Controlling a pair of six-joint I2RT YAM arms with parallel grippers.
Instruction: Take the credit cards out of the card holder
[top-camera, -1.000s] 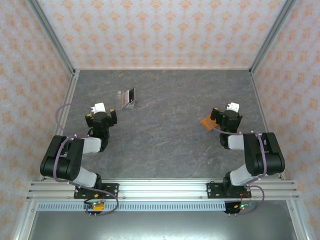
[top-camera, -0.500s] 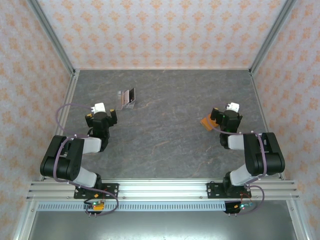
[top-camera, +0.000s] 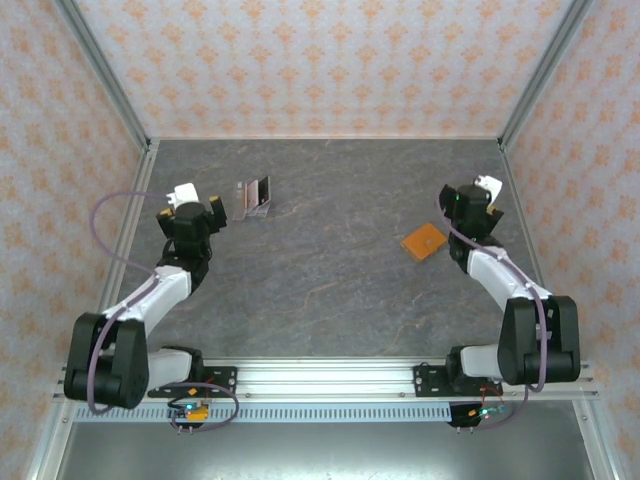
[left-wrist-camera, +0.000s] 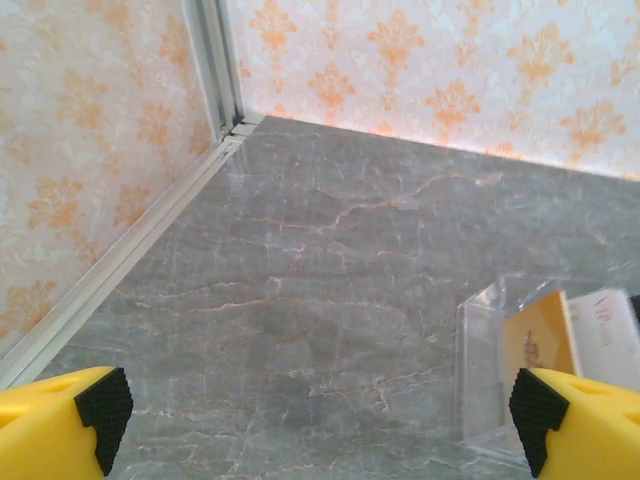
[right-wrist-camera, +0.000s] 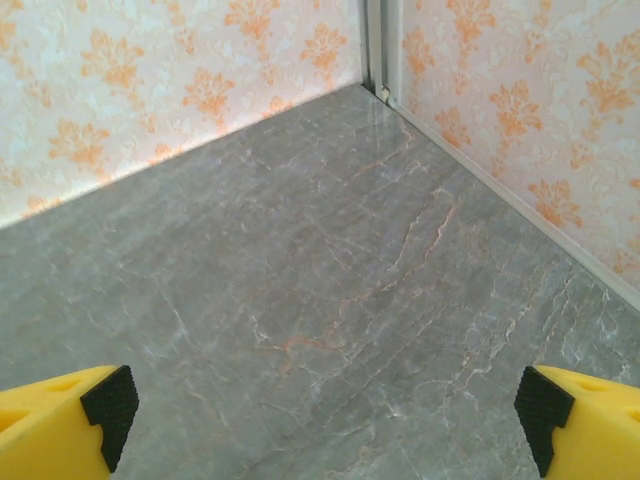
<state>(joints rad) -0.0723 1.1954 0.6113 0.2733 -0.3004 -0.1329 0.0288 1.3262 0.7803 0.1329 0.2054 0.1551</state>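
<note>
Holds both pincers released above worktop (top-camera: 330, 280).
Finds credit cards (top-camera: 255, 198) upright in clear case (left-wrist-camera: 480, 370), just right of left pincer (top-camera: 192, 212); finds orange card holder (top-camera: 424, 242) flat, near-left of right pincer (top-camera: 470, 203).

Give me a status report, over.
Left gripper, right gripper open, empty. Credit cards in clear case right of left gripper. Orange card holder flat near right gripper. No obstruction seen.

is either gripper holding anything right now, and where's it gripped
Nothing is held. The left gripper and the right gripper are both open, with bare table showing between their fingers.
</note>
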